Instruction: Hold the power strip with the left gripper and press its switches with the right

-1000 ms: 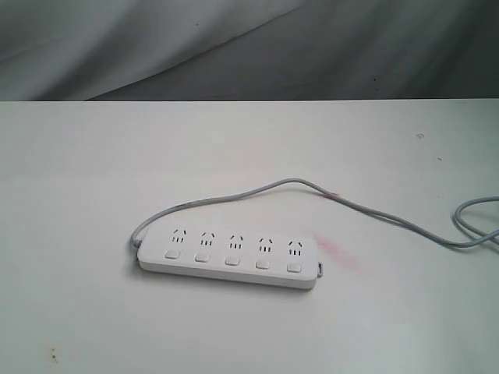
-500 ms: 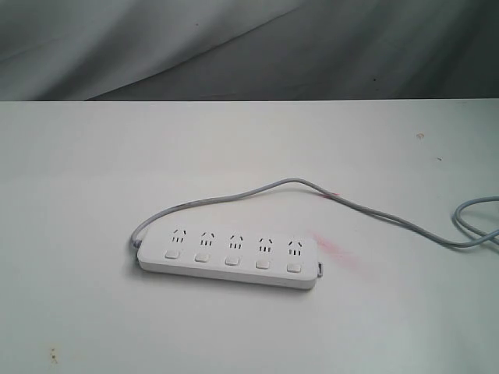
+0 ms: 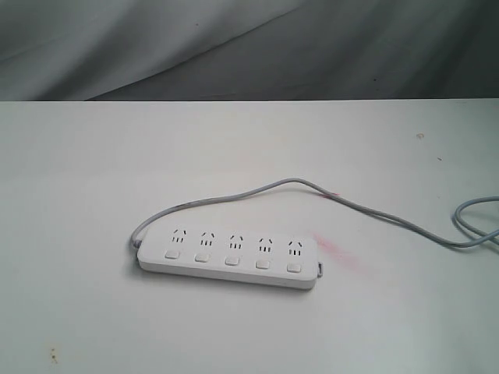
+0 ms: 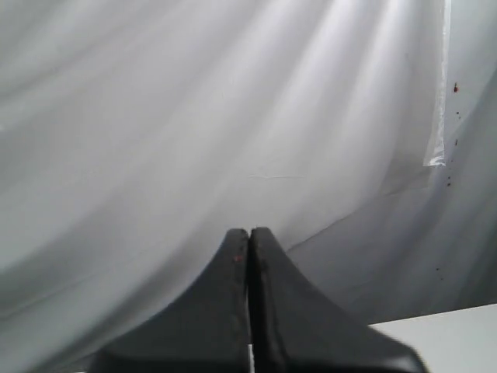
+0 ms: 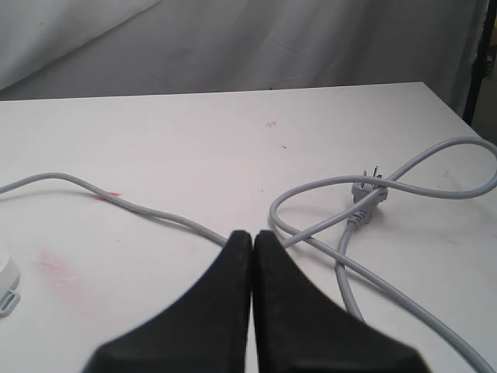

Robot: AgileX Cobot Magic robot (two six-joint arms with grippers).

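1. Nothing has moved since the earlier frames: the power strip (image 3: 228, 257) and its grey cord (image 3: 374, 210) lie as they did on the white table (image 3: 78, 171), and neither arm shows in the exterior view
2. The left pincer (image 4: 249, 233) is closed, its two black fingers pressed flat together with nothing between them
3. Past its tips hangs only pale draped cloth (image 4: 194, 116), with a small piece of the table showing beside it
4. The right pincer (image 5: 252, 235) is closed in the same way and empty, held above the table
5. Just ahead of its tips the cord crosses the tabletop; farther on it loops over itself, and the plug (image 5: 369, 194) lies at that crossing
6. Well off to the side of the right pincer only one rounded end of the power strip shows, apart from the fingers, with a pink smear (image 5: 54, 268) on the table near it
7. Seen whole in the exterior view, the power strip lies flat near the table's middle, its five switches (image 3: 232, 260) in a row, one under each socket group, touched by neither pincer
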